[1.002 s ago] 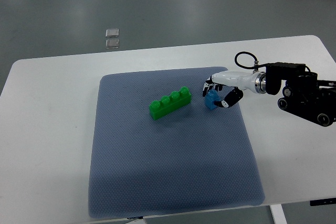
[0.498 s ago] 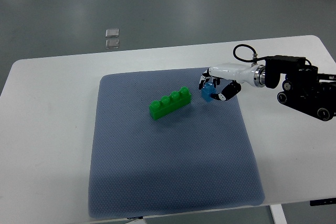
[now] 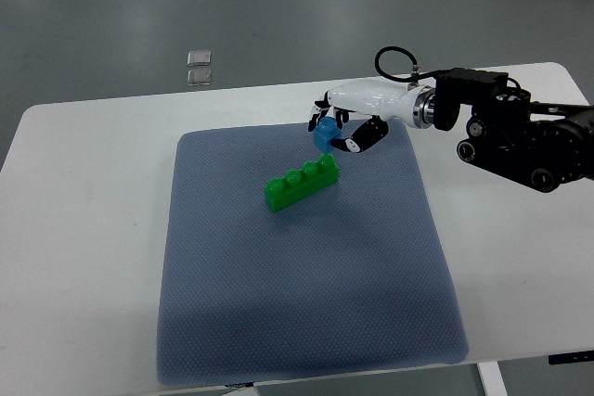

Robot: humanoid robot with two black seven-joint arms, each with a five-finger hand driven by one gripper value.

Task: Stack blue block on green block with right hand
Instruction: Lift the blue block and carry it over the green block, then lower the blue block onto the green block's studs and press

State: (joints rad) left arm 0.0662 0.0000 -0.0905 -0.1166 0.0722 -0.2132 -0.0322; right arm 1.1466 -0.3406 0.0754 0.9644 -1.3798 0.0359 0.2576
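right hand pinching blue block, raised just beyond green block; lowering and stacking left to do.

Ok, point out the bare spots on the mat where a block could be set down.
Free: the mat in front of the green block and its strip left of that block. Crowded: the far right corner, where the right hand holds the blue block.

right hand grips blue block abv green block
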